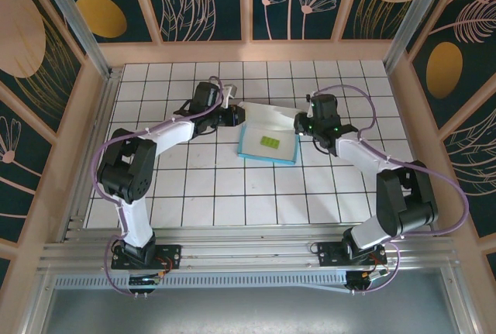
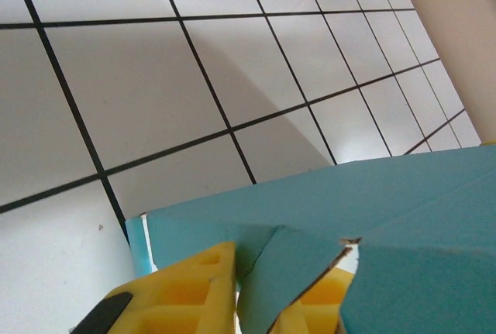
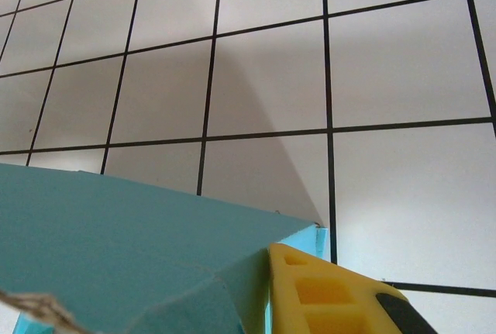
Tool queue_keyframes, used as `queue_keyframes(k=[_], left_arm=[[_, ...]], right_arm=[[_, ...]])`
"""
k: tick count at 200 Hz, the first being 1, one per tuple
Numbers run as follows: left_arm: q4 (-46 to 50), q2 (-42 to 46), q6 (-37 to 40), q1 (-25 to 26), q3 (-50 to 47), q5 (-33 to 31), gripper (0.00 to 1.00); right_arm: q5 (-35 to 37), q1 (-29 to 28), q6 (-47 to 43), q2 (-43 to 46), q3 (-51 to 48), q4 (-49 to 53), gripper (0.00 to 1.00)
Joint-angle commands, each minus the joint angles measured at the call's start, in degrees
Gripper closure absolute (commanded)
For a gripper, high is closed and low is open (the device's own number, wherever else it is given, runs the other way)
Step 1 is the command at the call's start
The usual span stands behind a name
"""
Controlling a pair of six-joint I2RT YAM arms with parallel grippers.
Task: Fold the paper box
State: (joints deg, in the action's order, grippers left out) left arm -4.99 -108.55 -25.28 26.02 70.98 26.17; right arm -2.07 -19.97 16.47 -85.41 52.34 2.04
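Note:
The paper box (image 1: 269, 142) lies in the middle of the tiled table, an open tray with a turquoise rim, a white inside and a white flap (image 1: 271, 111) raised at its far side. My left gripper (image 1: 231, 117) is at the box's far left corner. In the left wrist view its yellow fingers (image 2: 190, 287) are shut on a turquoise flap (image 2: 294, 272) of the box. My right gripper (image 1: 302, 125) is at the far right corner. One yellow finger (image 3: 325, 295) presses against the turquoise wall (image 3: 124, 241), which hides the other finger.
A small lime-green piece (image 1: 270, 143) lies inside the box. The white gridded table (image 1: 232, 187) is ringed by a wooden frame with patterned walls. Both arms reach in from the near edge, elbows out to the sides.

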Motion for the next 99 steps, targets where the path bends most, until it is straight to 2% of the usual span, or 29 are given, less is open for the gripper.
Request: queue_keyframes(k=[1, 45, 99], left_arm=[[1.86, 0.47, -2.45, 1.84, -3.63, 2.69, 0.84], [-1.25, 1.98, -3.24, 2.44, -8.48, 2.37, 0.84], [-4.32, 3.05, -3.71, 2.98, -12.62, 2.53, 0.84]], right_arm=[[1.30, -1.43, 2.33, 2.06, -3.09, -0.87, 0.83], [4.14, -3.08, 3.65, 4.43, -6.63, -2.64, 0.83], [3.12, -4.29, 10.32, 6.14, -11.62, -7.58, 0.83]])
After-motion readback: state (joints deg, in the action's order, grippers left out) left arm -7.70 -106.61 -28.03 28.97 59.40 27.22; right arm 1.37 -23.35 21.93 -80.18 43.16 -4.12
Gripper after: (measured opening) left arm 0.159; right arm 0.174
